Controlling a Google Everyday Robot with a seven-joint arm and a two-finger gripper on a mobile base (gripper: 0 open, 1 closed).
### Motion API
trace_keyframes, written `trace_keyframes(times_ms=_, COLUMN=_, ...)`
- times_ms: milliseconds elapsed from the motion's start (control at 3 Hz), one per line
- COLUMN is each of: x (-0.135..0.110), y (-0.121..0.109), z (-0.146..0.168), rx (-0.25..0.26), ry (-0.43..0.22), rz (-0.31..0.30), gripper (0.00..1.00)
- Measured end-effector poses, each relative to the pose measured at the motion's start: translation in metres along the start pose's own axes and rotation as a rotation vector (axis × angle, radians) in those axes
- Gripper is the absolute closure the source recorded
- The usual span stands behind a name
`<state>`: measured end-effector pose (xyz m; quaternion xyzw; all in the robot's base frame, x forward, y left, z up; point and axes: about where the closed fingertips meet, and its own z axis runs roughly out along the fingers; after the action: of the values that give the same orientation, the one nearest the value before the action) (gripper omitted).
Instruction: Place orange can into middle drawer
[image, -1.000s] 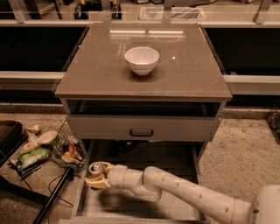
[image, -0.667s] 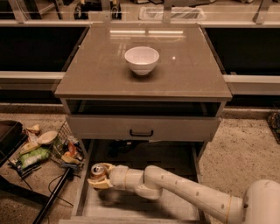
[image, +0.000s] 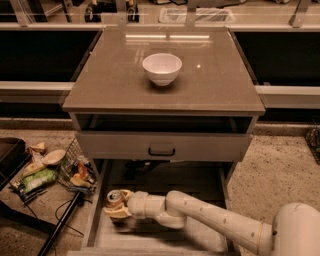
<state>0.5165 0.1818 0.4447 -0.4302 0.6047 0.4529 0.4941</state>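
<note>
Floor clutter (image: 47, 172): packets and a wire basket, left of the cabinet.
Orange can (image: 114, 197): over the left front corner of the middle drawer (image: 150, 239), long axis about upright, silver top facing up.
Gripper (image: 116, 204): low inside the pulled-out drawer, fingers opening slightly around the can's sides.
White bowl (image: 161, 68): upright on the cabinet top.
Arm (image: 215, 220): reaches in from the lower right.

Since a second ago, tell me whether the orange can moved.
Yes: the orange can, in the pincer, shifted slightly right, away from the middle drawer's left wall.
</note>
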Motion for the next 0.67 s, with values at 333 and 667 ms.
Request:
trace_keyframes(times_ms=333, x=-0.0005, y=0.0012, z=0.0014, rx=-0.003, ry=-0.001, rz=0.0, gripper=0.59)
trace_keyframes(times_ms=667, x=-0.001, y=0.0023, z=0.0028, rx=-0.006, ry=-0.002, rz=0.0, gripper=0.36)
